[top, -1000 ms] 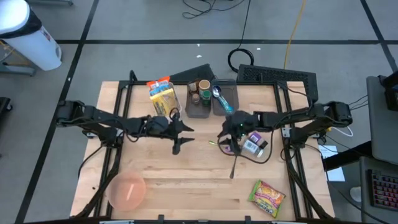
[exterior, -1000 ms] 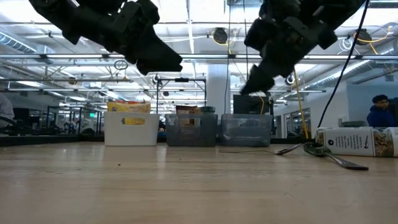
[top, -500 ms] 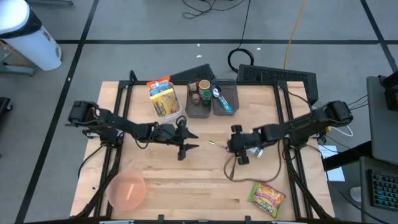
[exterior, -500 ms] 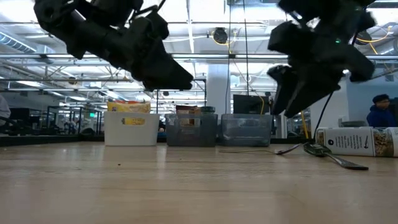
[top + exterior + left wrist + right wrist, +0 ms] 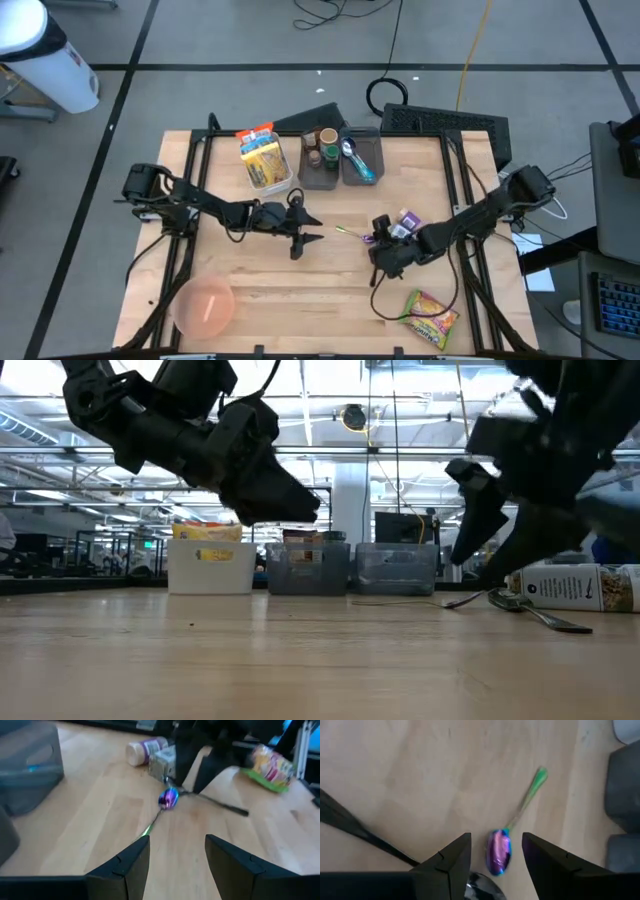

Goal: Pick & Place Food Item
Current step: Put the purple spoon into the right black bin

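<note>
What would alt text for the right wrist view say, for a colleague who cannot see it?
The right gripper hangs with open, empty jaws directly above an iridescent spoon lying on the wooden table; the spoon's green handle points away from the jaws. A dark utensil handle crosses the wood to one side.

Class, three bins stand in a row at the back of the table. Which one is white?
The white bin at the left end of the row, holding yellow packets; the middle bin and right bin are dark grey.
</note>
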`<state>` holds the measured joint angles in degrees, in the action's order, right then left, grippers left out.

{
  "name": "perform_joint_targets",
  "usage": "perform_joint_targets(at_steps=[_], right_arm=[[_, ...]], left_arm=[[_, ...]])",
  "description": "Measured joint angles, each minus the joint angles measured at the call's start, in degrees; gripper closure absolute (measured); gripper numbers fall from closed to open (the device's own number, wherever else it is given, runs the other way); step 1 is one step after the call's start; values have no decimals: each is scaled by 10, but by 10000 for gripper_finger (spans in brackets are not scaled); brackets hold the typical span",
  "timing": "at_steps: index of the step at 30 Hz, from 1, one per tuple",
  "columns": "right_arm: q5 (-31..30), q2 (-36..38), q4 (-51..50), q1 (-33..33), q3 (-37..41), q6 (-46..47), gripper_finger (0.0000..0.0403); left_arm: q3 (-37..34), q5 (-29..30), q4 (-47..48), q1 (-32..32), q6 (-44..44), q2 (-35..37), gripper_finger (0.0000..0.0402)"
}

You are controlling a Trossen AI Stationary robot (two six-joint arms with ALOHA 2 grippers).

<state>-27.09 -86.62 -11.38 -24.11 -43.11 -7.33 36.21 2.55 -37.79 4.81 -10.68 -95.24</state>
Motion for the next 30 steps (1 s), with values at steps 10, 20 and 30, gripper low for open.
perform_joint_targets(at_steps=[10, 20, 30], right_arm=[[-44, -54, 4, 0, 0, -49, 232], [-44, -63, -1, 8, 0, -56, 261], [-50, -64, -21, 27, 0, -45, 391]], left_arm=[[0, -1, -10, 9, -1, 3, 201], [0, -1, -8, 10, 0, 3, 201], [0, -11, -6, 10, -10, 3, 201]])
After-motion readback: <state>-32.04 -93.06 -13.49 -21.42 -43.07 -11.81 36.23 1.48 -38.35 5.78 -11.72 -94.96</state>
